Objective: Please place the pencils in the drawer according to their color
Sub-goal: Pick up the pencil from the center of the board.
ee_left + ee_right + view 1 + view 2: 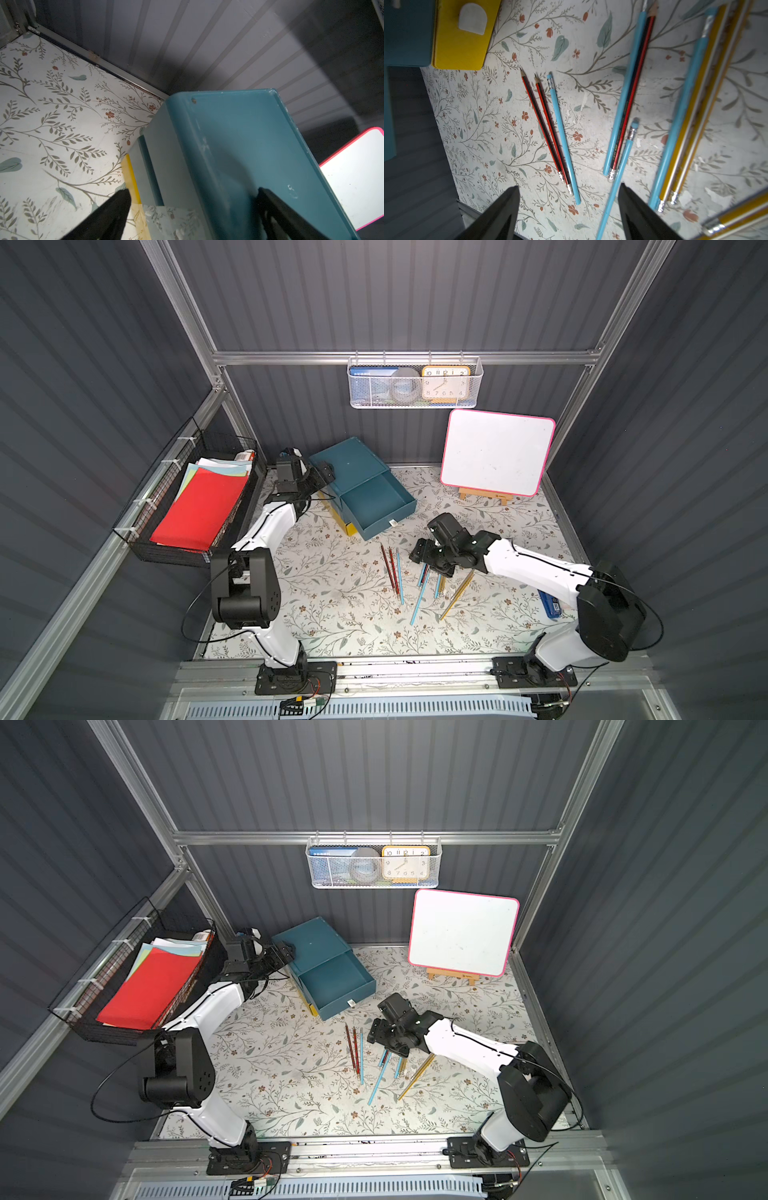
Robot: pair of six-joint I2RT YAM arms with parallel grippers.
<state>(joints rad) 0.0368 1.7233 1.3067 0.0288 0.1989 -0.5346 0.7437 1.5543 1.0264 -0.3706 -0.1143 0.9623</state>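
1. Right hand (569, 186): spread open, empty, low over the pencils (562, 135), likely to choose one.
2. Pencils: loose on the table (332, 593), colours mixed, near the drawer (376, 499), none inside.
3. Drawer: pulled out, ready to receive.
4. Left hand (193, 190): spread astride the box (239, 135) edge, probably steadying it; pressure unclear.

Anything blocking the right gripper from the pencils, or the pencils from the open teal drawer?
Nothing visible does. The right gripper hovers open over the pencils, nothing between. The stretch of table from the pencils to the open teal drawer is bare.
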